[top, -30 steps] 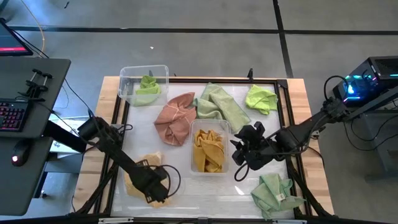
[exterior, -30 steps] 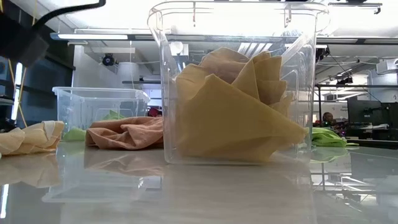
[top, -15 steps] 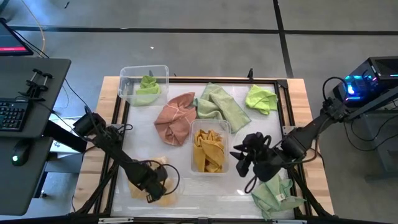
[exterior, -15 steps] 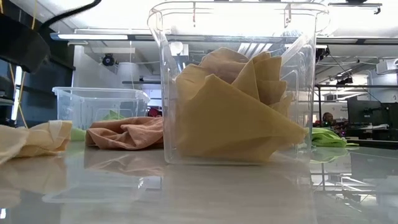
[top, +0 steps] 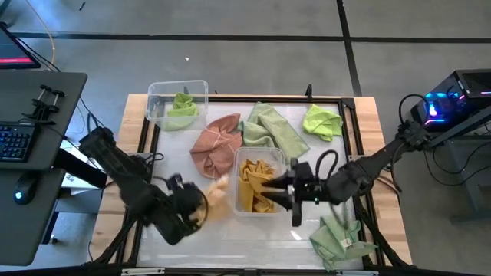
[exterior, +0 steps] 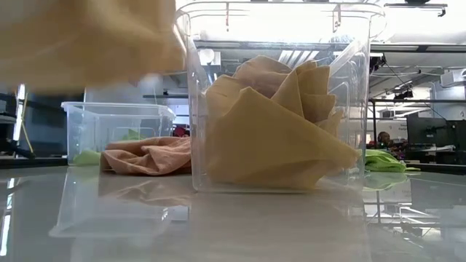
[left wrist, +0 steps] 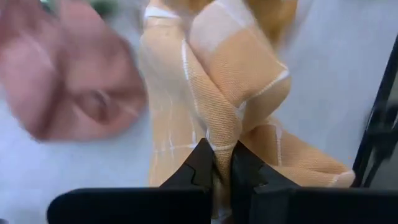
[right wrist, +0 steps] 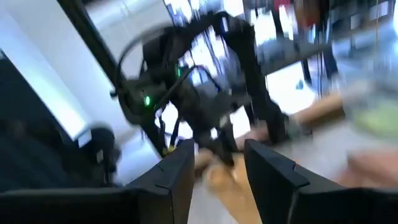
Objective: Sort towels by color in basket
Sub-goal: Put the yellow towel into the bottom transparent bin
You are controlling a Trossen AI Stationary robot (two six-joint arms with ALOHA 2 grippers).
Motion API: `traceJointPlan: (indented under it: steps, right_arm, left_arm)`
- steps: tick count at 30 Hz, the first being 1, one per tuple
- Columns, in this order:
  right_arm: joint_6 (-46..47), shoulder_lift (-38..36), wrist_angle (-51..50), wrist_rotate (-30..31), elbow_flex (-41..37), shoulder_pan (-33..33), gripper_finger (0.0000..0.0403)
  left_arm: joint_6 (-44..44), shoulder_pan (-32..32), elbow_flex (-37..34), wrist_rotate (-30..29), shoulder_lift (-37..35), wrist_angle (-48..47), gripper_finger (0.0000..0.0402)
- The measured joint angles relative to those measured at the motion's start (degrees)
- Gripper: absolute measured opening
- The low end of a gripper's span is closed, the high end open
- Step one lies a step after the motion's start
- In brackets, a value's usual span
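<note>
Your left gripper pinches the grid-patterned peach towel, lifted near the table's front edge beside the centre bin. Your right gripper is spread, empty. No writing is legible.

The right gripper has its two dark fingers parted. Beyond them, blurred, the left arm hangs with a yellowish cloth beneath it.
</note>
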Motion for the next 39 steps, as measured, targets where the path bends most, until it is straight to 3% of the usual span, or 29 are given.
traceJointPlan:
  steps: [3, 8, 13, 19, 23, 29, 33, 39]
  right_arm:
    - [-4.17, 0.00, 7.18, -1.98, 0.02, -3.34, 0.0155]
    - [-7.02, 0.39, 9.32, -7.94, 0.02, -10.18, 0.0213]
    - [-9.05, 1.04, 9.38, -17.85, 0.04, -17.78, 0.0263]
    - [-14.70, 3.59, 9.72, -22.38, 0.04, -23.24, 0.0270]
    - [-13.41, 5.35, 10.67, -23.56, 0.04, -25.58, 0.0270]
    - [-15.67, 6.95, 10.63, -23.18, 0.02, -26.52, 0.0270]
    - [-16.81, 7.04, 11.35, -23.44, 0.04, -26.33, 0.0270]
    - [-17.18, 7.10, 11.50, -22.06, 0.04, -25.43, 0.0240]
  left_arm:
    - [0.01, 0.00, 6.02, -8.33, -0.87, -2.30, 0.0004]
    - [5.22, 1.22, 10.65, -19.14, -3.06, -0.68, 0.0004]
    - [8.46, 5.25, 10.69, -21.60, -5.26, 0.64, 0.0003]
    - [17.56, 13.31, 10.65, -21.08, -8.04, 2.41, 0.0003]
    - [31.03, 19.57, 10.72, -13.87, -10.63, 8.85, 0.0003]
    - [55.88, 30.55, 10.70, 6.56, -12.38, 22.62, 0.0003]
    - [63.21, 36.80, 10.70, 19.86, -12.17, 29.26, 0.0003]
    - [69.56, 41.08, 10.70, 30.68, -10.53, 33.37, 0.0003]
